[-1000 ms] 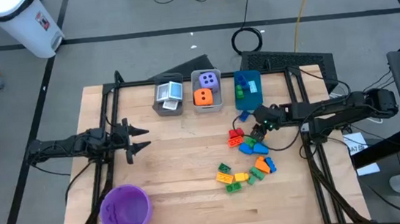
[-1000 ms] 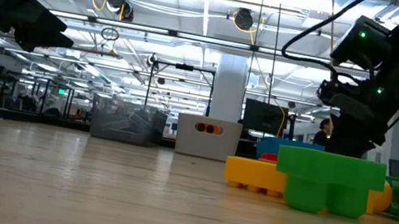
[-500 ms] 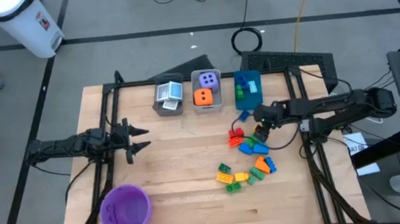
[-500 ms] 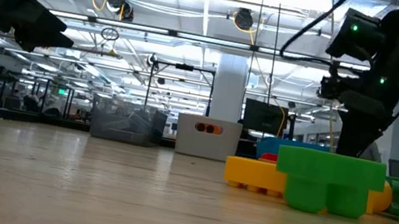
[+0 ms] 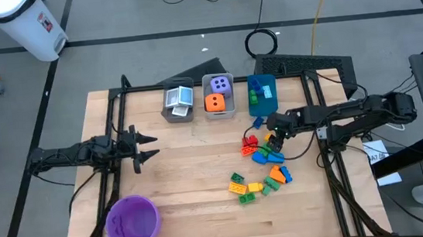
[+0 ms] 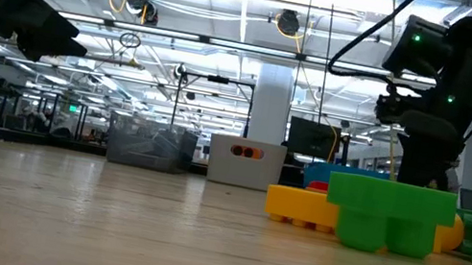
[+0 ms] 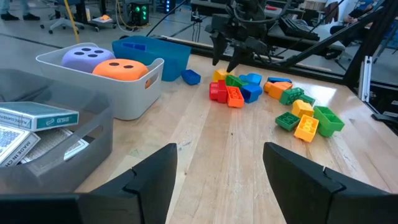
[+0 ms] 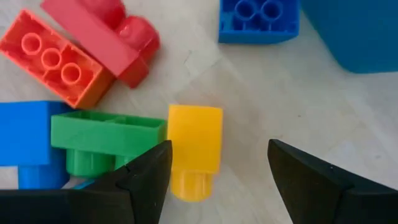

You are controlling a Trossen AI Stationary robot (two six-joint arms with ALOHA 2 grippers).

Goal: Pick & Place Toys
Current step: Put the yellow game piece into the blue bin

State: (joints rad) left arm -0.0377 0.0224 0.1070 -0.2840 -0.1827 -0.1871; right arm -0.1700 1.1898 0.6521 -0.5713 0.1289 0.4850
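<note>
Having spread its jaws wider and shifted slightly, the empty right gripper (image 8: 214, 171) is hovering over a yellow brick (image 8: 194, 149) just right of the bench's centre, probably lining up a pick.

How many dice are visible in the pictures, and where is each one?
2. The purple die and the orange die both lie in the middle bin at the table's far edge, side by side. No other die shows, though one could be hidden elsewhere.
</note>
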